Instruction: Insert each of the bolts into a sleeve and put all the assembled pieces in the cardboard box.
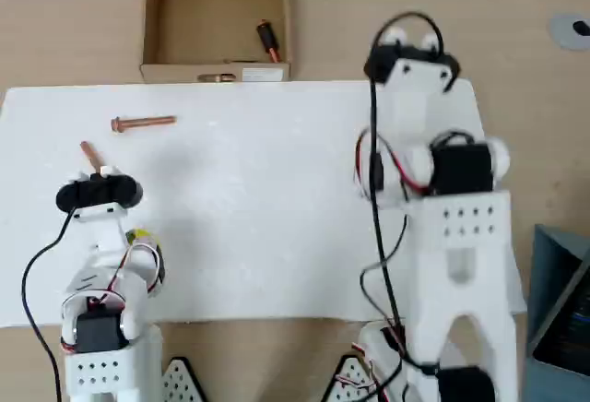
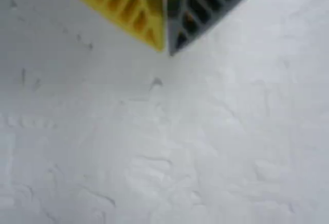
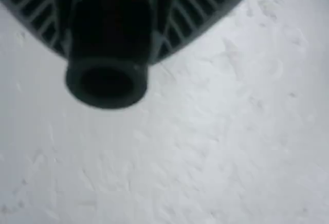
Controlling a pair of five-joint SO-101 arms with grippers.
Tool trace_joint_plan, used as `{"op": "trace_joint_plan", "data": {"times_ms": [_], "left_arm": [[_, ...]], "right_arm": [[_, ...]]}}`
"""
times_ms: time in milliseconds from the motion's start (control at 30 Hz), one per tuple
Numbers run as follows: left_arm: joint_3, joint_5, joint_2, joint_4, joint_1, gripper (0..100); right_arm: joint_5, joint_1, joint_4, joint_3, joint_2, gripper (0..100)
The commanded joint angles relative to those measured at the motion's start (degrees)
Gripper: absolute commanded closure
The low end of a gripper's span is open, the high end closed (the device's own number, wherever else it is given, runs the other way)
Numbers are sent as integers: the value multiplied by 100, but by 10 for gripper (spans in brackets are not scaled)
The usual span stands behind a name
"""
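White foam mat (image 1: 277, 199) on wooden worktop (image 1: 516, 52); cardboard box (image 1: 203, 24) at far edge, one assembled piece (image 1: 267, 40) inside. Right claw (image 3: 110, 54) clamps a black sleeve (image 3: 107, 82), bore open. Left claw (image 2: 165, 47) pinched narrow; a bolt (image 1: 89, 155) just beside it, grip unclear. Another, the loose bolt (image 1: 143, 124), lies on the mat. Judgement: line shaft with bore before pushing. Sleeve's rear is cut off.

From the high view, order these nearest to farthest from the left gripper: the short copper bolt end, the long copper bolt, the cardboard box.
1. Short copper bolt end, right by the left gripper.
2. Long copper bolt, lying on the white mat behind it.
3. Cardboard box, beyond the mat's far edge.
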Motion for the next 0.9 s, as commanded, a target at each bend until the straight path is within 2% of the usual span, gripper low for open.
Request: {"op": "trace_joint_plan", "data": {"times_ms": [0, 400, 533, 867], "left_arm": [[-791, 0, -4, 35, 9, 998], [-2374, -18, 321, 905, 9, 999], [-3209, 88, 1323, 897, 9, 999], [-5758, 1802, 4848, 932, 9, 999]], "right_arm": [[62, 84, -352, 804, -752, 988], [35, 145, -1178, 2826, -2360, 989], [35, 145, -1160, 3055, -2695, 989], [26, 251, -1160, 3415, -3415, 989]]}}
